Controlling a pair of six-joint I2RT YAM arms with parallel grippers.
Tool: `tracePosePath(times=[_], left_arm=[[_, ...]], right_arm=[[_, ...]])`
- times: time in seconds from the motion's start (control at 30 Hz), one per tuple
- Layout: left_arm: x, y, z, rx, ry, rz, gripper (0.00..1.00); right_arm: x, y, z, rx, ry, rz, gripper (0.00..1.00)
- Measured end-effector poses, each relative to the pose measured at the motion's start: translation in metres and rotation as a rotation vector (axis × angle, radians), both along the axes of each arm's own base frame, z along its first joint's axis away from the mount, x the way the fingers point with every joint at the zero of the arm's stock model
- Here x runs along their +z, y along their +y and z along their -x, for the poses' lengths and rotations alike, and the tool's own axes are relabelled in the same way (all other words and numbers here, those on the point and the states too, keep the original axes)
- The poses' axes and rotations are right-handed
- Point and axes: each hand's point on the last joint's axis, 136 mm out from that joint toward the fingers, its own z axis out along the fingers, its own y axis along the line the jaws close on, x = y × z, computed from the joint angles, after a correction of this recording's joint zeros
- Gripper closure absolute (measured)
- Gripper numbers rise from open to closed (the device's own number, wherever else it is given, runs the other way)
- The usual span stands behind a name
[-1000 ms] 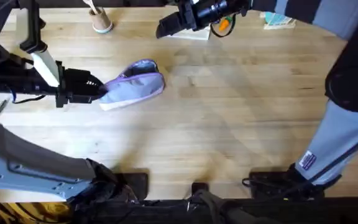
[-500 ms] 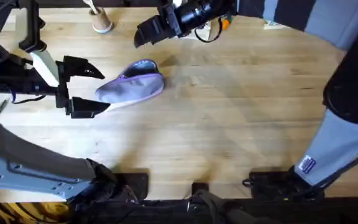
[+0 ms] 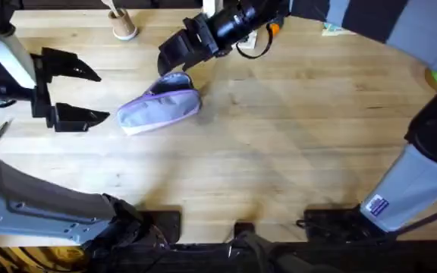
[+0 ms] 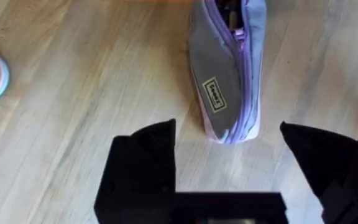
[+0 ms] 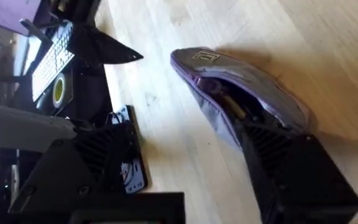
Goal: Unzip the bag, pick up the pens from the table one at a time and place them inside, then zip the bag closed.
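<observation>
As it lies on the counter [image 3: 279, 152], the lavender pencil pouch [image 3: 161, 110] runs its long axis toward the left tool [image 3: 70, 91] (fingers wide apart, well clear). Right tool [image 3: 174, 54]: at the pouch's far end, nearer; fingers wide open. Zipper part open, pen [image 5: 232, 107] inside.

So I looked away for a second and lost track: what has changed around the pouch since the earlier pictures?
The left pincer let go of the pouch, opened wide and backed off toward the table's left edge. The right pincer travelled from the far side down to the pouch's far end, where the zip gapes. The pouch itself barely shifted and lies on the table as before; the cup stayed put.
</observation>
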Motion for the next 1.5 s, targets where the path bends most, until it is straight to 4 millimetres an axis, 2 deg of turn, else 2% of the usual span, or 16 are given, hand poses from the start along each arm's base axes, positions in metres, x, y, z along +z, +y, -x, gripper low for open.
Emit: tracePosePath(times=[0.17, 0.33, 0.43, 0.63, 0.67, 0.87, 0.93, 1.03, 1.4, 1.5], left_arm=[[0.024, 0.012, -0.001, 0.003, -0.012, -0.06, 0.007], [0.033, 0.015, 0.003, -0.009, 0.01, -0.092, 0.007], [0.033, 0.016, 0.005, -0.012, 0.018, -0.098, 0.007], [0.032, 0.017, 0.006, -0.016, 0.028, -0.109, 0.008], [0.032, 0.017, 0.006, -0.016, 0.028, -0.109, 0.007], [0.032, 0.017, 0.006, -0.016, 0.028, -0.109, 0.008], [0.032, 0.017, 0.006, -0.016, 0.028, -0.11, 0.008], [0.032, 0.017, 0.006, -0.016, 0.028, -0.109, 0.007], [0.032, 0.017, 0.006, -0.016, 0.028, -0.11, 0.007], [0.032, 0.017, 0.006, -0.016, 0.028, -0.109, 0.007]], right_arm=[[-0.019, 0.015, 0.009, 0.035, -0.024, 0.043, 0.004], [-0.05, 0.032, 0.014, 0.054, -0.01, 0.087, 0.004], [-0.062, 0.038, 0.014, 0.042, 0.02, 0.097, 0.004], [-0.06, 0.048, 0.002, -0.061, 0.111, 0.077, 0.004], [-0.066, 0.051, 0.0, -0.126, 0.21, 0.093, 0.004], [-0.079, 0.065, 0.013, -0.145, 0.292, 0.122, 0.004], [-0.08, 0.078, 0.023, -0.15, 0.281, 0.136, 0.004], [-0.078, 0.084, 0.026, -0.145, 0.274, 0.124, 0.004], [-0.062, 0.089, 0.025, -0.1, 0.299, 0.044, 0.004], [-0.048, 0.091, 0.025, -0.05, 0.304, -0.029, 0.004]])
